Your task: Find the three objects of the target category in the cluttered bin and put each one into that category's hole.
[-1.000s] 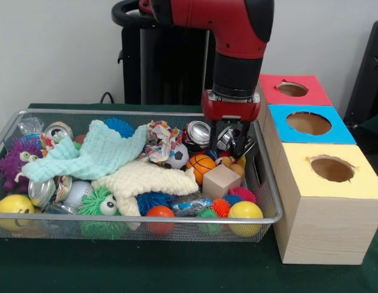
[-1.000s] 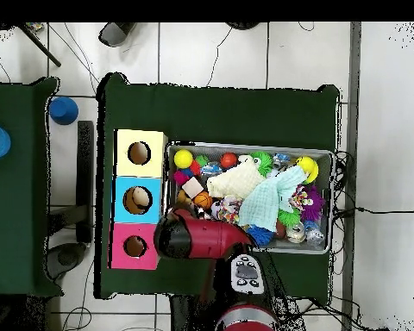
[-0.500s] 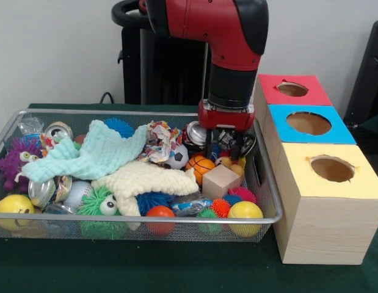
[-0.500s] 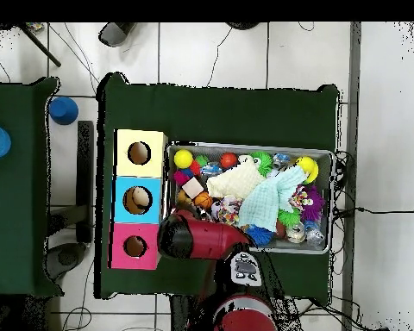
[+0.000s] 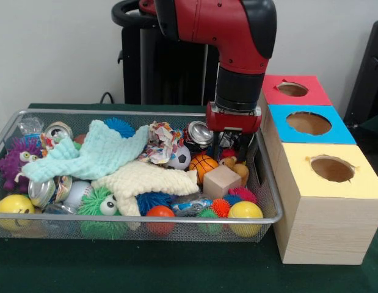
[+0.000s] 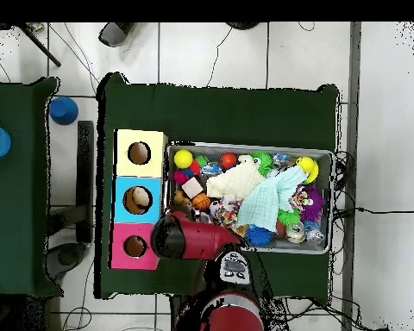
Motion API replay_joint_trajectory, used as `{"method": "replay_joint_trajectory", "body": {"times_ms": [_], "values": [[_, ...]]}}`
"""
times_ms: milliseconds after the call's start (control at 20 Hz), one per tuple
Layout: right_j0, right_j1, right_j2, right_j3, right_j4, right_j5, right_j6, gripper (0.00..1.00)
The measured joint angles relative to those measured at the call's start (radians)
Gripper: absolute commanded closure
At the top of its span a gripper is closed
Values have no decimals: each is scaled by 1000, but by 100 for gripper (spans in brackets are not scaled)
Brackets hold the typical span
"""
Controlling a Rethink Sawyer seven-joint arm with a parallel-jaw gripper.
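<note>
The wire bin (image 5: 271,183) on the green table (image 5: 176,274) is heaped with toys: a mint cloth (image 5: 97,152) and a cream cloth (image 5: 143,177) across the middle, crushed cans (image 5: 199,131) at the back, a small basketball (image 5: 202,163) beside a wooden block (image 5: 221,180), spiky balls and yellow balls (image 5: 245,210) in front. The gripper (image 5: 232,149) hangs low in the bin's corner nearest the boxes, above a tan toy; its claw is spread. Beside the bin stand the yellow box (image 5: 326,201), blue box (image 5: 308,125) and red box (image 5: 292,90), each with a round hole on top

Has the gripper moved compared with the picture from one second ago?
Yes. In the front view the gripper has shifted slightly toward the blue-topped box; it hangs over the bin's corner nearest the boxes.
</note>
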Motion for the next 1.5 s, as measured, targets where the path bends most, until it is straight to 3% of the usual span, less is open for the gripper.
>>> {"method": "replay_joint_trajectory", "body": {"times_ms": [650,1300,1350,1500], "values": [[29,47,-9,0,86,-101,2,0],[29,55,-9,0,102,-127,2,0],[29,55,-10,0,102,-131,2,100],[28,56,-12,0,102,-144,2,100]]}}
